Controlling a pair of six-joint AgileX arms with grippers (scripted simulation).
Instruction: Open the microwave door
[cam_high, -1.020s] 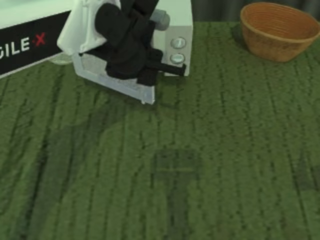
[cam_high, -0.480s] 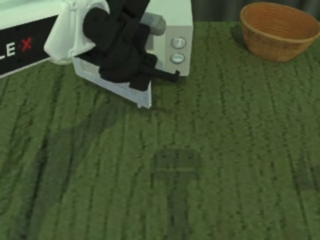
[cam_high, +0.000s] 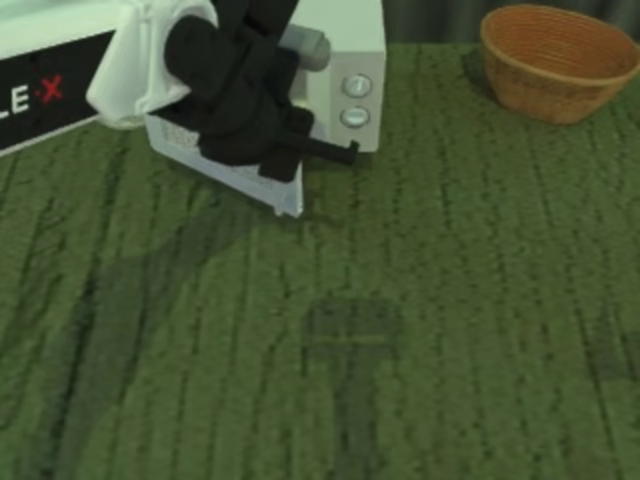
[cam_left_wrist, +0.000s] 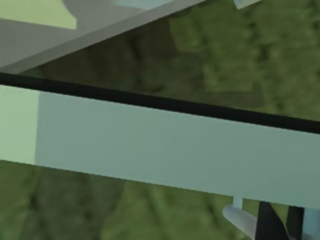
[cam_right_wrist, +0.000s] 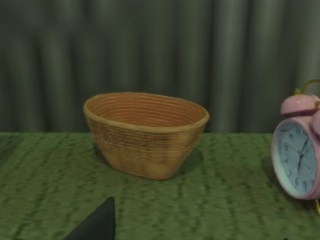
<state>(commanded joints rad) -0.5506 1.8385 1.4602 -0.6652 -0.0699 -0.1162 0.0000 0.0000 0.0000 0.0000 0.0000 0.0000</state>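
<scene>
The white microwave (cam_high: 345, 40) stands at the table's far edge, its two silver knobs (cam_high: 356, 101) facing front. The microwave door (cam_high: 232, 178) is swung out at an angle towards the left front. My left gripper (cam_high: 288, 162) hangs over the door's free end. In the left wrist view the door (cam_left_wrist: 175, 145) crosses the picture, and the slim handle bar (cam_left_wrist: 241, 220) runs between my black fingers (cam_left_wrist: 265, 227); my left gripper (cam_left_wrist: 280, 226) is shut on it. My right gripper (cam_right_wrist: 192, 236) is outside the top view, open, one fingertip (cam_right_wrist: 100, 222) showing.
A woven basket (cam_high: 557, 60) sits at the far right of the green mat, also facing the right wrist (cam_right_wrist: 146, 132). A pink alarm clock (cam_right_wrist: 300, 155) stands beside it. My left arm with white and red lettering (cam_high: 50, 50) lies left of the microwave.
Over the last second my left gripper has drawn the door's free end leftwards and the door has swung wider. In the last half second almost nothing moved.
</scene>
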